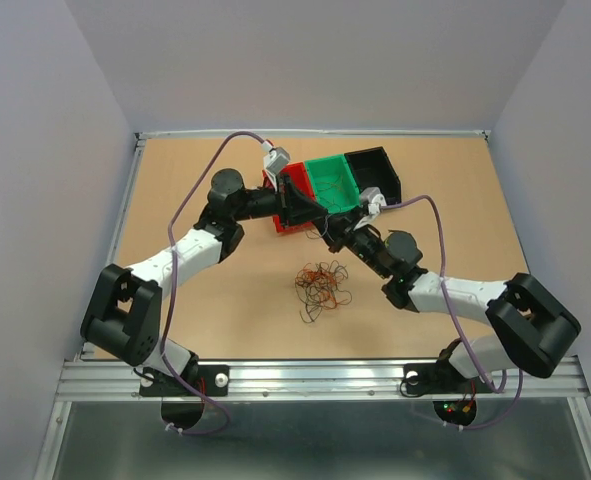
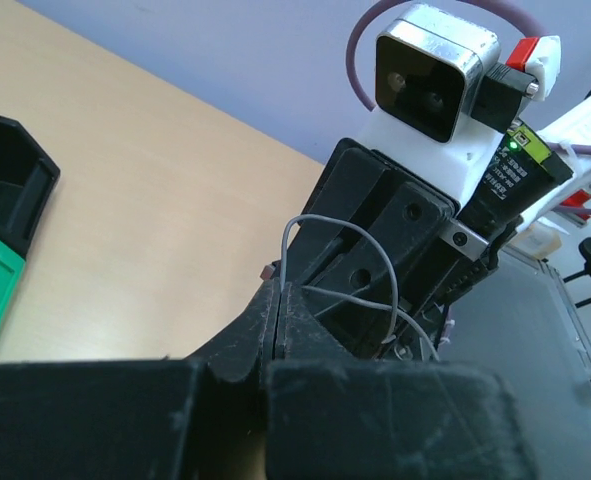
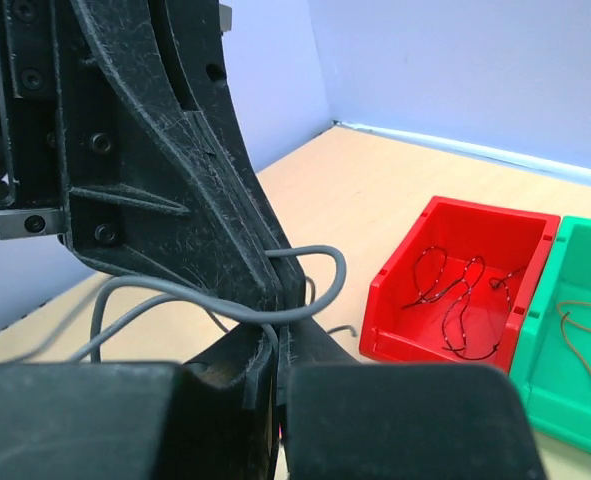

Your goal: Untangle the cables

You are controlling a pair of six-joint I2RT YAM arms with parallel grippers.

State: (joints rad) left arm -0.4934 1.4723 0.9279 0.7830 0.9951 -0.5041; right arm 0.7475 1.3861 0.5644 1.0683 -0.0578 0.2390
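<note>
You get bright, even light from above, with soft shadows on the table (image 1: 225,300). In both wrist views, the near fingers (image 2: 375,420) are blurred.

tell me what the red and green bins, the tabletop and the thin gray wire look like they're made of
The red bin and green bin: likely moulded plastic, going by the uniform colour and smooth, slightly glossy walls. The tabletop: wood or wood-look laminate, matte tan; which one is unclear. The gray wire: probably plastic-sheathed, with a smooth matte surface that bends in soft loops.

Left fingers (image 2: 240,345) closed, right fingers (image 3: 230,365) closed
</note>
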